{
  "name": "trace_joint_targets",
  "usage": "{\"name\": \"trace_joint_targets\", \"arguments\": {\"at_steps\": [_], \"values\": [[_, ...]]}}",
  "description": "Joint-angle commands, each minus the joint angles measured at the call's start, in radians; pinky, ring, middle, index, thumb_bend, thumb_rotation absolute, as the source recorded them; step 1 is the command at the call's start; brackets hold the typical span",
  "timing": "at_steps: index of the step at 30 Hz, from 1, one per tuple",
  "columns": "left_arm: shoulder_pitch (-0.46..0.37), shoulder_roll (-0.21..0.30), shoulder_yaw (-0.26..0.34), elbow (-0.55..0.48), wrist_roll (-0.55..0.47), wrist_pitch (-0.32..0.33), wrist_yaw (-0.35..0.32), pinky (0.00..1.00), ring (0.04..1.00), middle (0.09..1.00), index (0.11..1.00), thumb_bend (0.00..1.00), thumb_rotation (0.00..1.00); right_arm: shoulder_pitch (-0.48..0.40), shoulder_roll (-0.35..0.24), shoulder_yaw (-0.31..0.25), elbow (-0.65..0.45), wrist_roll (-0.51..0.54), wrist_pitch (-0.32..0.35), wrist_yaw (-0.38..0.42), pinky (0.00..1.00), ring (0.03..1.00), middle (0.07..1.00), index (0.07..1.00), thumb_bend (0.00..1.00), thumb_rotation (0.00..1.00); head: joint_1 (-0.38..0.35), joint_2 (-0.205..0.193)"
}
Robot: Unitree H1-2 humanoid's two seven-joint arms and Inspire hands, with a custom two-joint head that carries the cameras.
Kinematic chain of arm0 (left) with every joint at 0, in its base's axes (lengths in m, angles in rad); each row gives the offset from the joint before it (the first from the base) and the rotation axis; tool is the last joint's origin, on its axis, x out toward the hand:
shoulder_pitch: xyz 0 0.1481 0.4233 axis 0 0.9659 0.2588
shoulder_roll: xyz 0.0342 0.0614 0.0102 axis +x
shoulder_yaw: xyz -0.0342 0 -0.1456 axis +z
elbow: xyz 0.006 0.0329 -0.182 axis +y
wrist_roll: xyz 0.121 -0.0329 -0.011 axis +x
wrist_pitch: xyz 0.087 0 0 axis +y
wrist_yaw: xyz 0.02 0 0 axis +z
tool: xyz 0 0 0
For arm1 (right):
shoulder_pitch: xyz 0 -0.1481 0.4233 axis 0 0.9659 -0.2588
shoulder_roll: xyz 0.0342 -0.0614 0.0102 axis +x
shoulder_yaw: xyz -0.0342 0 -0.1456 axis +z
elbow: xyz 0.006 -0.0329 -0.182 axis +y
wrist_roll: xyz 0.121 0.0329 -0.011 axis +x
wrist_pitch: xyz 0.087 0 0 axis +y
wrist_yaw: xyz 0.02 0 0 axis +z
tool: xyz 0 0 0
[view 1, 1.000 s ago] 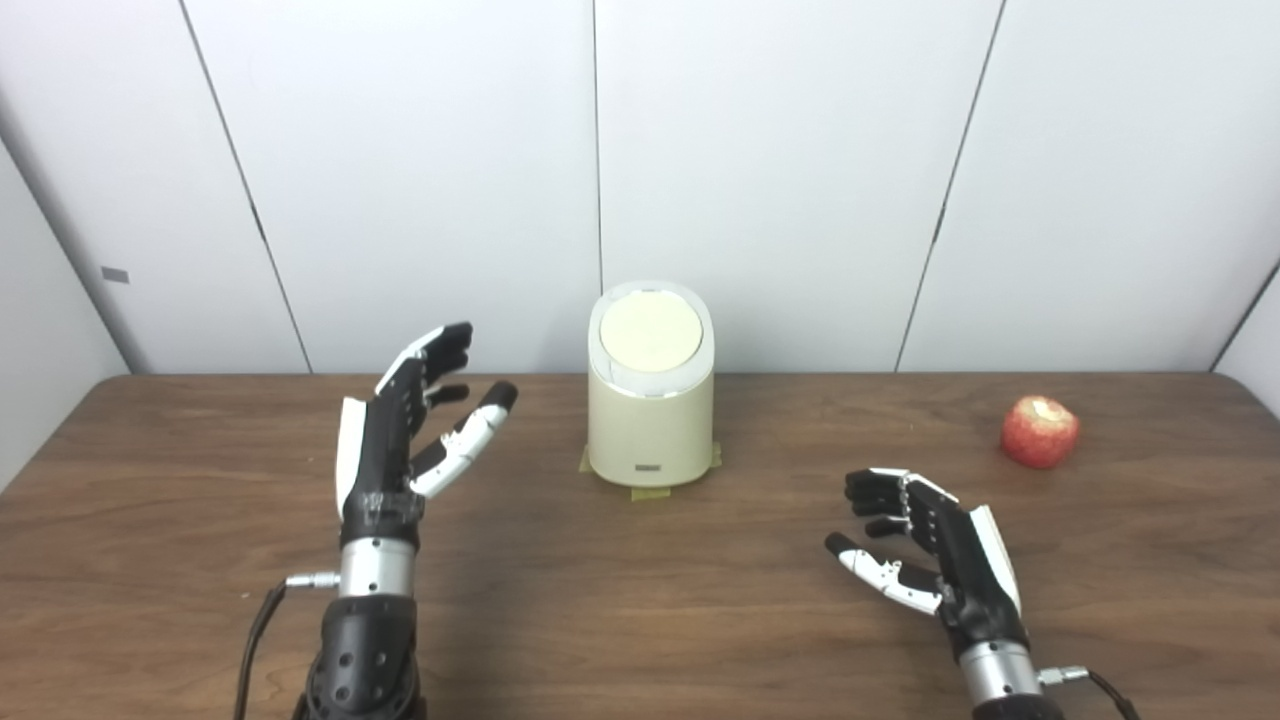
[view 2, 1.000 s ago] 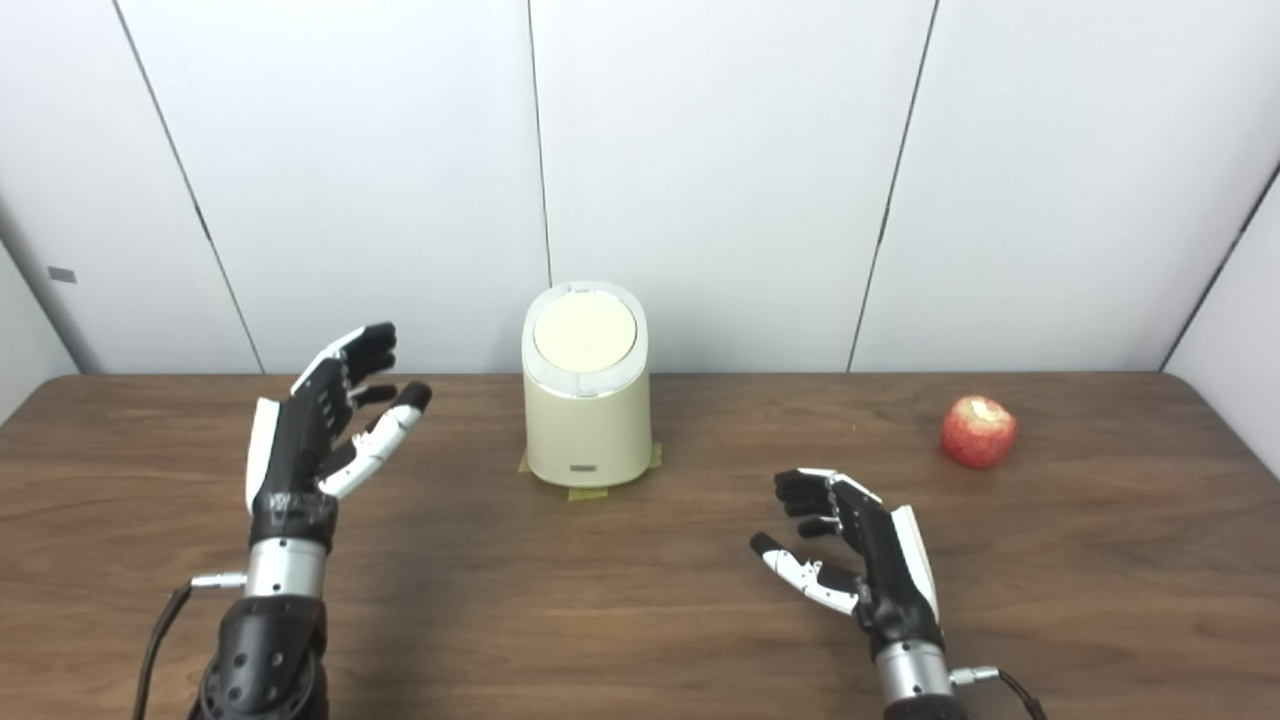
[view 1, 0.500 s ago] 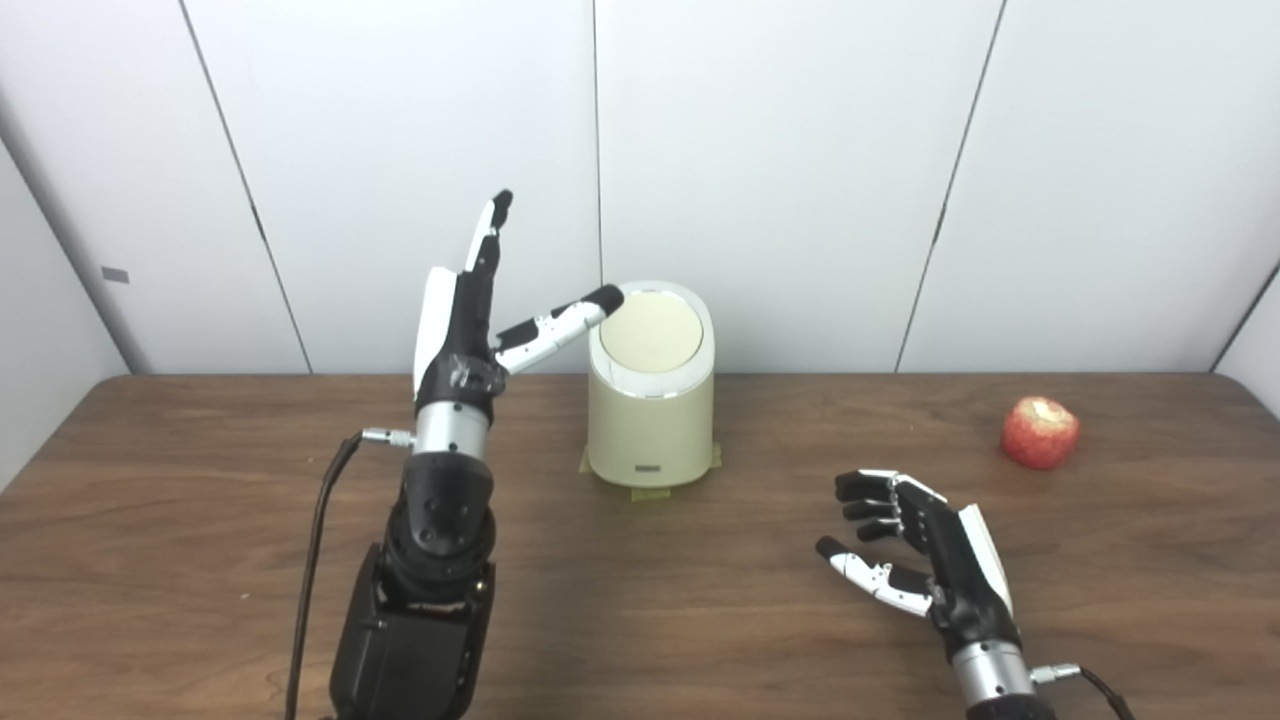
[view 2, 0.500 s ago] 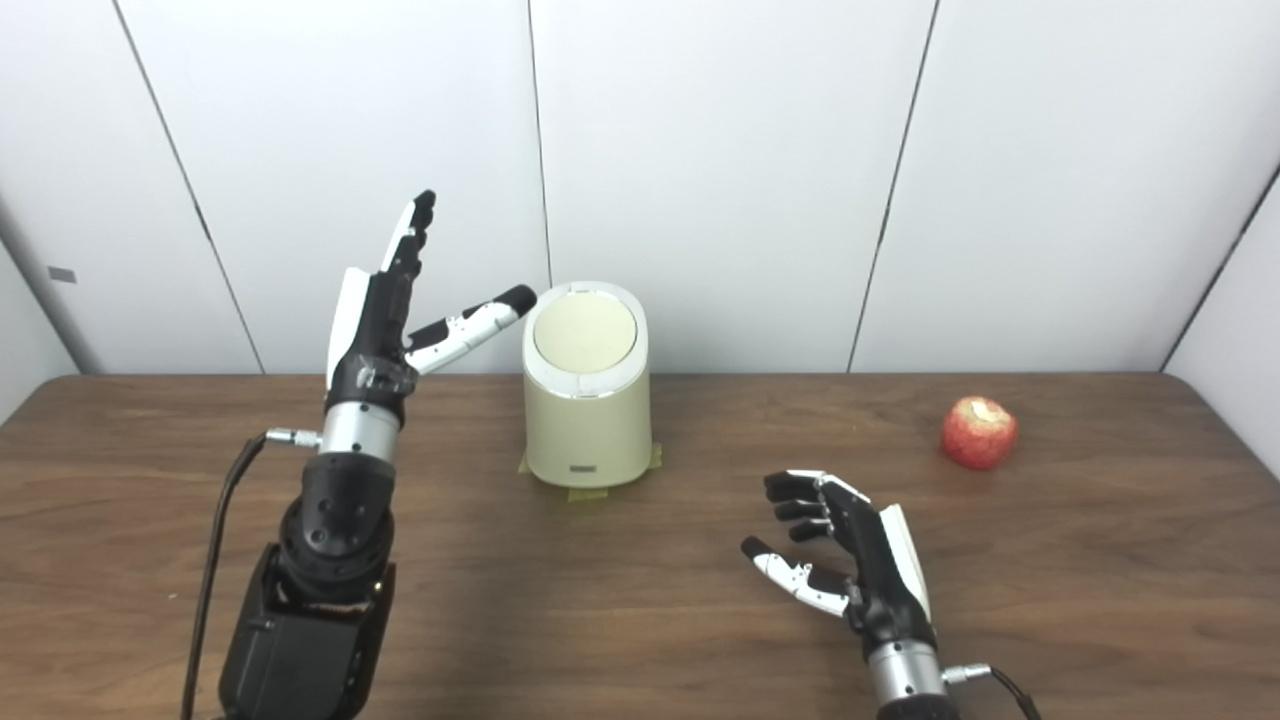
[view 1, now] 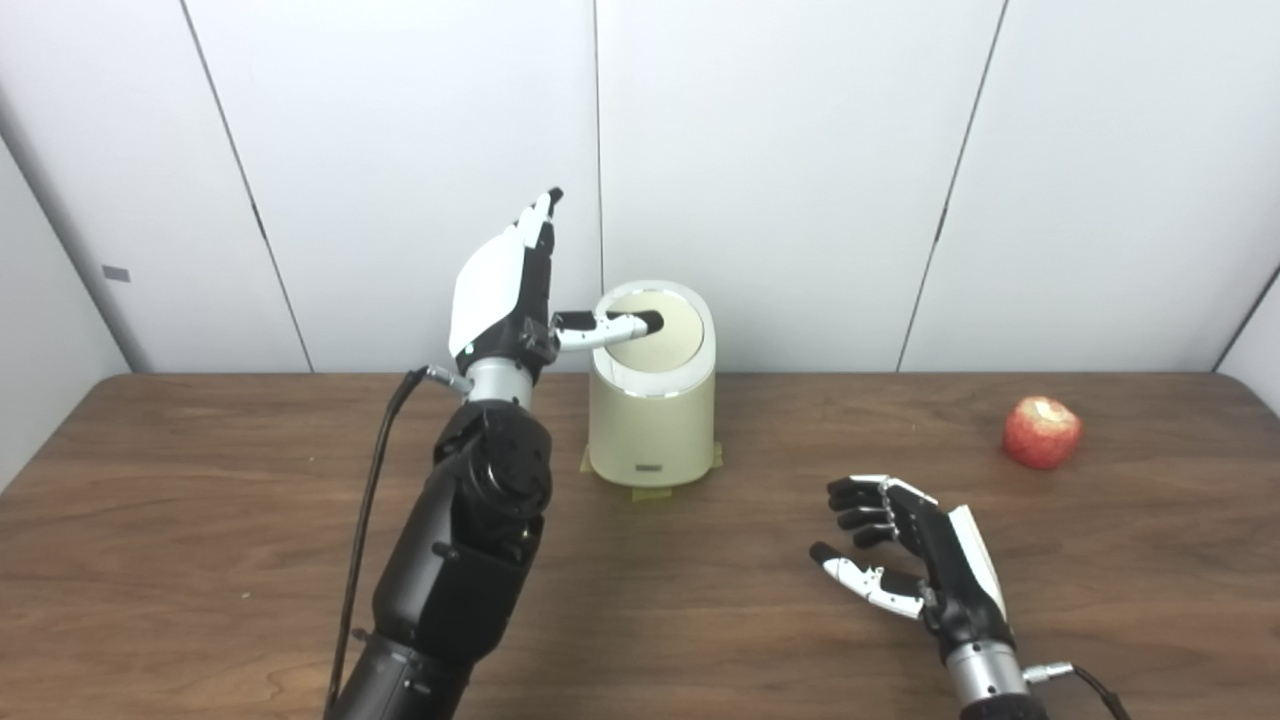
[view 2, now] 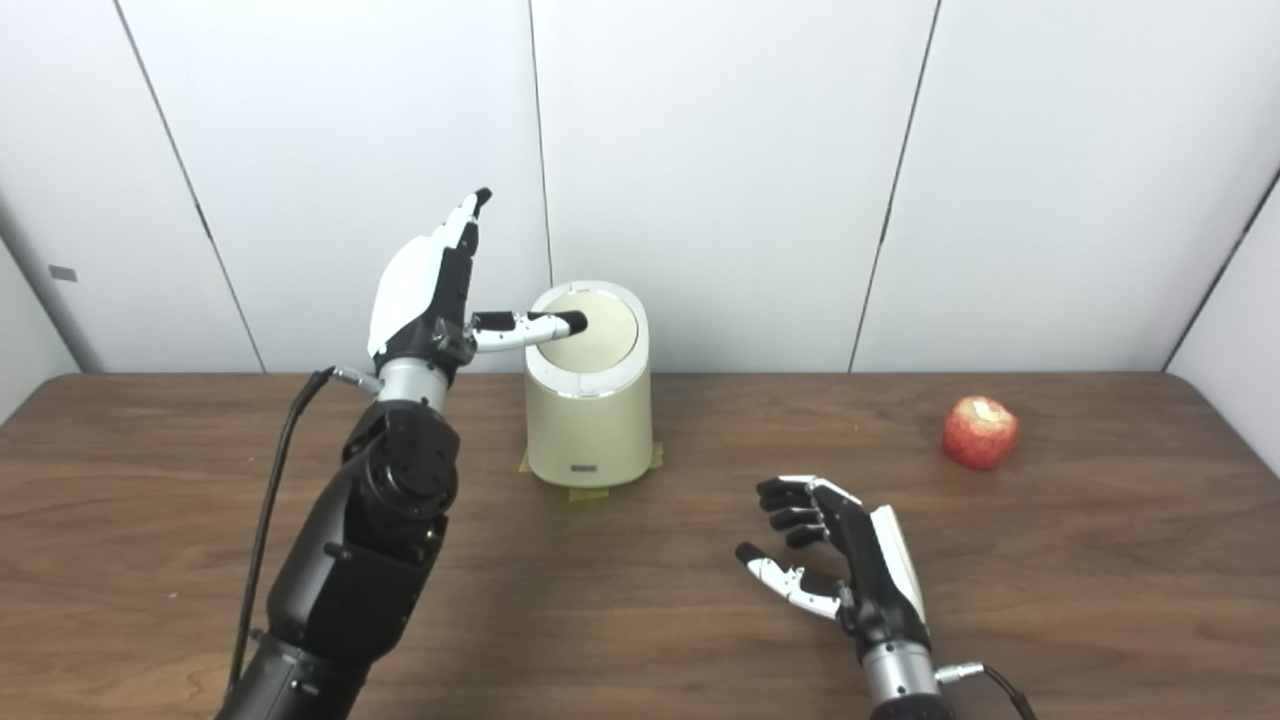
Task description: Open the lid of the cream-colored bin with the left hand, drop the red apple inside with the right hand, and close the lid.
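Observation:
The cream-colored bin (view 1: 652, 420) stands upright at the back middle of the table, its round lid (view 1: 668, 330) down. My left hand (view 1: 510, 285) is raised just left of the bin, open, fingers pointing up, thumb stretched sideways over the lid's left part. Whether the thumb touches the lid I cannot tell. The red apple (view 1: 1042, 432) lies on the table far to the right, well apart from both hands. My right hand (view 1: 915, 545) hovers low over the front right of the table, open, fingers loosely curled and holding nothing.
Yellowish tape (view 1: 650, 490) shows under the bin's base. The brown table (view 1: 200, 520) ends at a white panelled wall just behind the bin. A black cable (view 1: 370, 500) trails from my left wrist.
My left hand moved right toward the bin and turned its white back to the camera. Its thumb now reaches over the lid. The right hand drifted slightly to the left.

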Motion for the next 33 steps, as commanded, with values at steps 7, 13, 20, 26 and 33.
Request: {"name": "trace_joint_targets", "arguments": {"at_steps": [7,13,20,26,33], "values": [[-0.077,-0.005,-0.013,0.098,0.027,-0.049,0.087,1.0,1.0,1.0,1.0,0.94,0.29,-0.008,0.006,0.009,-0.026,-0.009,-0.02,-0.014,0.54,0.621,0.642,0.632,0.3,0.0,-0.007,0.005],[-0.096,-0.011,-0.017,0.159,0.016,-0.061,0.119,1.0,1.0,1.0,1.0,0.92,0.28,-0.005,0.014,0.004,-0.028,0.024,-0.015,-0.006,0.54,0.623,0.648,0.637,0.3,0.0,-0.011,0.005],[-0.123,-0.008,-0.039,0.233,0.038,-0.066,0.15,1.0,1.0,1.0,1.0,0.93,0.25,-0.002,0.012,0.014,-0.039,0.006,0.002,-0.003,0.54,0.622,0.65,0.64,0.3,0.0,-0.018,0.007],[-0.132,-0.013,-0.045,0.276,0.038,-0.063,0.175,1.0,1.0,1.0,1.0,0.93,0.25,0.002,0.015,0.017,-0.051,0.006,0.022,0.003,0.54,0.632,0.66,0.645,0.31,0.0,-0.025,0.012],[-0.135,-0.008,-0.065,0.322,0.048,-0.077,0.207,1.0,1.0,1.0,1.0,0.93,0.26,0.004,0.011,0.028,-0.059,-0.014,0.028,0.001,0.55,0.638,0.663,0.644,0.31,0.0,-0.031,0.013]]}}
